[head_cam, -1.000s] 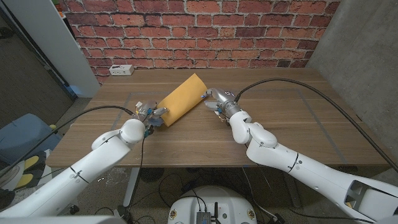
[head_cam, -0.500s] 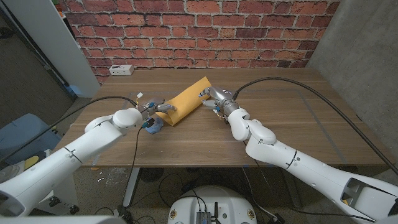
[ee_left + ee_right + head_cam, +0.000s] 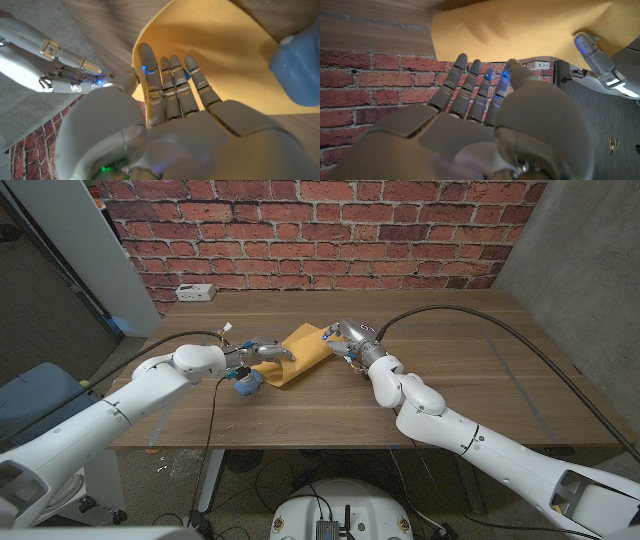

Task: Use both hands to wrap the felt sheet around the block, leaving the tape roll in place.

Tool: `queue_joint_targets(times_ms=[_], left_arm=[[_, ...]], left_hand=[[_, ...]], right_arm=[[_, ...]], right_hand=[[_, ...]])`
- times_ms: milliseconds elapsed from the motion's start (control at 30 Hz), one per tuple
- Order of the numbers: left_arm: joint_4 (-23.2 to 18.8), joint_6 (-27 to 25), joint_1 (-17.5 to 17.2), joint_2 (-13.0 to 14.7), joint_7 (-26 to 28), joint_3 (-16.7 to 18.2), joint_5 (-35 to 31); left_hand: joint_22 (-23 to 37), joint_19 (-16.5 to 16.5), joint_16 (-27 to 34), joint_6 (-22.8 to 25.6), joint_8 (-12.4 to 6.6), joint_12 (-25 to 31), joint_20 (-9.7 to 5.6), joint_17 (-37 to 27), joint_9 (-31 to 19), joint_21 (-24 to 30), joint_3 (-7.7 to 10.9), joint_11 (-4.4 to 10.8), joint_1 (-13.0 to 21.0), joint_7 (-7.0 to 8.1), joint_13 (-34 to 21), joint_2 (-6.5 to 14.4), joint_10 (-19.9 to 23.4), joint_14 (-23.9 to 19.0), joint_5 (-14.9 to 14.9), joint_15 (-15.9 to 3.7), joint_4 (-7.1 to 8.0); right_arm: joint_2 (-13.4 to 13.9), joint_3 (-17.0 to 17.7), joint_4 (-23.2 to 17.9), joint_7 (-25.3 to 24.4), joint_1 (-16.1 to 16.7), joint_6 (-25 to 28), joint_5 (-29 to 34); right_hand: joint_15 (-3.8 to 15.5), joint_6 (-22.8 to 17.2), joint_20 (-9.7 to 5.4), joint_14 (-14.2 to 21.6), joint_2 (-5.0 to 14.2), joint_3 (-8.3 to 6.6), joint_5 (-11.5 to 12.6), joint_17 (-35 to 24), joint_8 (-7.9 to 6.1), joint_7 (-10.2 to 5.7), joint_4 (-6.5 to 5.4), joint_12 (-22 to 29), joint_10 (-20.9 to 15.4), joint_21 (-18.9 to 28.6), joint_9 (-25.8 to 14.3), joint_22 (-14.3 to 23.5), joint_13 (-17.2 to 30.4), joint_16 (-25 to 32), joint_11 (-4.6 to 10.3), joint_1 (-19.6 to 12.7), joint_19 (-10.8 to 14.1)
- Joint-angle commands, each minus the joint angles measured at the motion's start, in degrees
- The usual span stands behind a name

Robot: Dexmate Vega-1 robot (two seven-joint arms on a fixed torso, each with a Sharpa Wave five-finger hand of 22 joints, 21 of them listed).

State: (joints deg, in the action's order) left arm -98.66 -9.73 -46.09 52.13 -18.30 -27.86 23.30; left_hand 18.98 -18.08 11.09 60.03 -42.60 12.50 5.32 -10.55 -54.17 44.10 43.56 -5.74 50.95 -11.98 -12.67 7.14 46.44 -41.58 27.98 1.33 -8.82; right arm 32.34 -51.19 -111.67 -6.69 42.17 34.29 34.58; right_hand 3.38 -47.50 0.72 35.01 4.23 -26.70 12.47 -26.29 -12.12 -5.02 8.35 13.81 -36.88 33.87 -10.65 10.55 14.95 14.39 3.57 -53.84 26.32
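Felt sheet (image 3: 296, 356), mustard yellow, is mid-desk (image 3: 470, 395) in our head view, its long axis slanting from near-left to far-right. Left robot hand (image 3: 262, 355) touches its near-left end with fingers straight; right robot hand (image 3: 340, 340) touches the far-right end, so we've got one at each end. Blue tape roll (image 3: 245, 383) sits just beside the left one. Brick wall behind.

Left wrist view: fingers (image 3: 172, 85) straight and together under the lifted felt edge, pinching nothing we can see.

Right wrist view: fingers (image 3: 470, 87) extended beside the felt; can't tell about any grip
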Motion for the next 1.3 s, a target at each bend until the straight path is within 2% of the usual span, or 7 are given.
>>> queue_joint_targets(times_ms=[33,167,367,667,967,1100,1300], left_arm=[[2.4,6.5,-0.7,-0.2,-2.7,-0.2,4.1],[1.0,8.1,-3.1,0.6,-0.1,1.0,4.4],[-0.6,10.0,-6.4,1.5,3.2,2.6,4.6],[-0.9,14.2,-9.9,1.8,5.4,4.5,5.3],[0.0,19.3,-13.2,1.0,7.9,6.8,6.3],[0.1,21.0,-15.0,1.2,9.1,8.1,6.5],[-0.4,24.6,-19.0,1.1,14.5,10.8,4.3]], left_hand=[[0.2,0.0,0.3,-0.8,-0.87,-0.2,-0.48,-0.1,-1.4,0.8,0.6,1.22,-0.7,0.2,-0.3,0.2,1.7,-0.5,1.1,-0.09,0.07],[0.2,0.2,0.2,-2.0,-0.49,-0.2,-0.54,-0.1,-1.2,1.2,0.74,1.33,-1.1,0.16,-0.4,0.3,1.7,-0.4,1.7,-0.26,0.26],[0.2,0.8,0.1,-3.1,0.36,-0.4,-0.51,-0.1,-0.3,1.7,0.61,1.52,-1.9,0.13,-0.5,0.2,1.5,0.1,2.1,-0.4,0.65],[0.2,1.8,-0.1,-4.0,1.86,-0.7,-0.1,-0.2,1.6,2.2,-0.2,1.42,-3.6,0.19,-0.4,-0.1,0.8,0.8,2.1,-0.5,1.41],[0.1,3.2,0.1,-5.7,4.71,-0.9,1.13,-0.3,4.5,2.9,-3.09,1.34,-5.8,0.18,-0.7,-1.8,-0.8,1.6,0.6,0.29,1.03],[-0.2,4.1,0.2,-6.7,6.99,-0.9,2.02,-0.5,7.1,3.6,-6.77,0.92,-10.1,0.08,-1.2,-4.1,-2.2,2.6,-1.7,0.83,2.15],[-1.7,5.4,0.7,-8.9,10.02,-0.8,4.29,-1.3,10.7,4.5,-16.12,2.33,-21.6,0.03,-2.8,-9.5,-6.0,5.2,-11.0,0.23,5.05]], right_arm=[[-0.8,-3.8,0.9,10.9,-4.9,5.9,1.9],[-1.4,-4.6,2.8,13.8,-6.8,5.5,0.1],[-1.8,-5.5,4.7,14.4,-8.4,3.5,-1.0],[-2.8,-5.7,6.8,10.9,-8.4,-0.2,-1.7],[-4.7,-6.1,10.3,7.6,-8.7,-4.5,-2.1],[-5.5,-6.6,12.0,7.8,-9.6,-6.1,-2.3],[-6.8,-7.6,14.5,8.8,-11.3,-7.9,-2.4]], right_hand=[[6.69,1.2,-0.65,-1.5,0.02,-0.54,-0.1,0.9,0.6,-0.81,0.7,-0.7,1.7,0.5,-0.1,0.1,0.0,-1.2,1.06,-0.7,0.3],[6.18,1.6,-0.41,-0.1,-1.35,0.25,-0.5,1.6,0.84,-0.28,0.35,-1.0,1.7,0.7,-0.1,0.1,-0.2,-1.0,-0.04,0.6,0.8],[5.89,1.6,0.37,3.1,-4.29,3.13,-0.6,2.2,0.91,0.27,-0.73,-1.1,1.0,1.6,-0.1,0.1,-0.5,0.4,-0.95,4.3,2.9],[5.74,1.5,0.52,6.0,-4.74,4.69,0.1,2.0,1.03,0.82,-1.14,-1.3,0.7,2.6,-0.2,0.2,-0.7,2.0,-1.25,5.7,5.2],[5.62,2.1,0.25,7.0,-3.55,5.33,0.5,1.7,1.12,0.83,-1.89,-1.5,1.0,3.2,-0.2,0.3,-0.8,2.7,-1.25,6.7,6.8],[5.67,2.0,0.09,7.3,-2.81,5.29,0.6,1.6,1.08,0.83,-2.18,-1.5,0.9,3.3,-0.2,0.3,-0.9,2.9,-1.24,6.9,6.8],[5.97,2.1,-0.12,7.7,-2.6,5.34,0.7,1.9,1.09,0.74,-2.25,-1.5,0.7,3.4,-0.3,0.3,-0.9,2.9,-1.35,7.0,7.0]])
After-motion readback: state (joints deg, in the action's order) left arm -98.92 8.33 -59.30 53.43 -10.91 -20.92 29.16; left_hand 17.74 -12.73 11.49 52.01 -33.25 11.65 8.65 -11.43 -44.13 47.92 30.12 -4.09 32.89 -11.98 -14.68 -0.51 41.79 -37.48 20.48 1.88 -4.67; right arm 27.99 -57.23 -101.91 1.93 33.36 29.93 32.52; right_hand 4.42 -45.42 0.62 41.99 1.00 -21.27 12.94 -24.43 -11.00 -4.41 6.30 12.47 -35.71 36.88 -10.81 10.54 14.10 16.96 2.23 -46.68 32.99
